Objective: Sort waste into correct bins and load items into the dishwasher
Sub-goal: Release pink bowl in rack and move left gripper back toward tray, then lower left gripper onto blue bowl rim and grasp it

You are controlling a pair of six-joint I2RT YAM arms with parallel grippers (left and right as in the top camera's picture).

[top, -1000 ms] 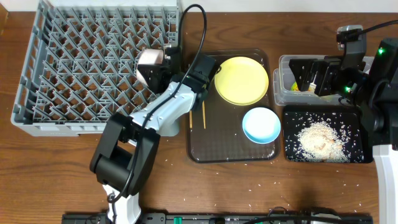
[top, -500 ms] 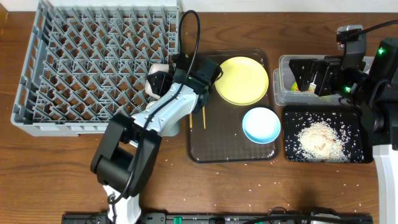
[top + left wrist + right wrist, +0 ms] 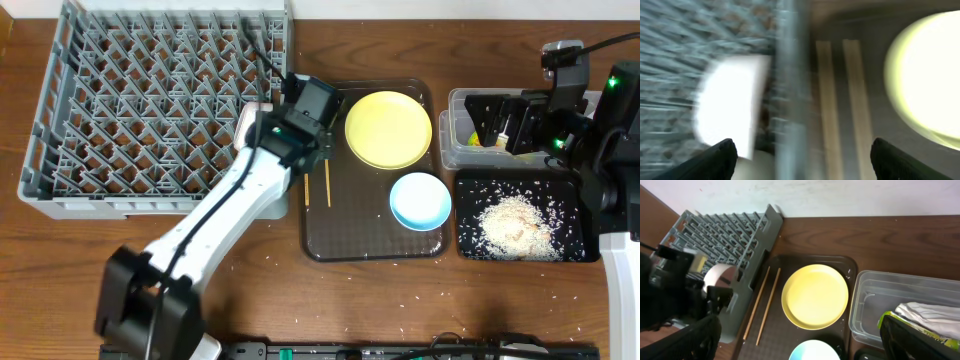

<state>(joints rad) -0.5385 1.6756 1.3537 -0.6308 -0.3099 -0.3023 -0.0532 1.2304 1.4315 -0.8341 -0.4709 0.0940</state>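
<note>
The small pale cup [image 3: 244, 126] sits in the grey dishwasher rack [image 3: 150, 110] against its right wall. My left gripper [image 3: 275, 130] hovers open above that wall, free of the cup. The left wrist view is blurred: cup [image 3: 732, 110] on the left, two chopsticks [image 3: 827, 100] and the yellow plate [image 3: 930, 75] on the right. The chopsticks [image 3: 327, 185], yellow plate [image 3: 388, 130] and light blue bowl [image 3: 420, 200] lie on the brown tray [image 3: 360, 240]. My right gripper [image 3: 498, 125] hangs open over the clear tub [image 3: 458, 105], which holds a white wrapper [image 3: 932, 316].
The black tray [image 3: 470, 190] in front of the clear tub carries a heap of rice [image 3: 515, 222]. Loose grains are scattered on the black tray around the heap. The left arm [image 3: 210, 230] stretches diagonally across the rack's front right corner.
My left gripper has opened and let go of the cup, which now rests in the rack at its right wall. The left arm has stretched out. The right arm has not moved.
</note>
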